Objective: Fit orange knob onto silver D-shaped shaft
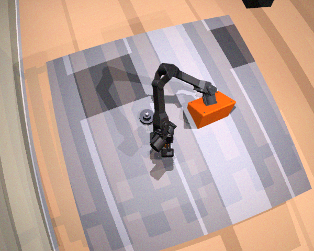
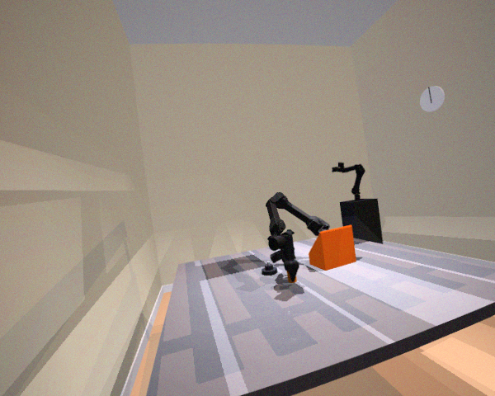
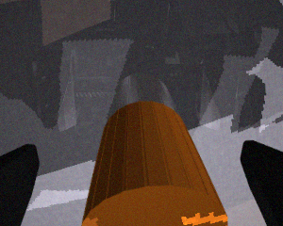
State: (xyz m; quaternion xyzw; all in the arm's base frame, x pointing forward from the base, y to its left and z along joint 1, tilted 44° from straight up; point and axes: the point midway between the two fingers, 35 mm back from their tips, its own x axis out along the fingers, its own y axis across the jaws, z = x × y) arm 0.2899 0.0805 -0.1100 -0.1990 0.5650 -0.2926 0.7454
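The orange knob (image 2: 289, 279) (image 3: 146, 151) stands upright on the table, mostly hidden by my gripper in the top view. My gripper (image 3: 141, 154) is open and low over the knob. In the wrist view its fingers are on either side of the knob, with a gap on each side. The dark round pedestal (image 1: 142, 120) (image 2: 269, 271) stands a short way from the knob, to its upper left in the top view. The silver shaft (image 1: 146, 114) points up from its middle. The shaft's flat side is too small to make out, and the knob's underside hole is hidden.
The orange wedge-shaped block (image 1: 216, 114) (image 2: 339, 249) carries the arm's base, right of the pedestal. The upper arm arches above the table close beside the pedestal in the top view. A second arm (image 2: 358, 179) on a black box (image 2: 363, 219) stands farther back.
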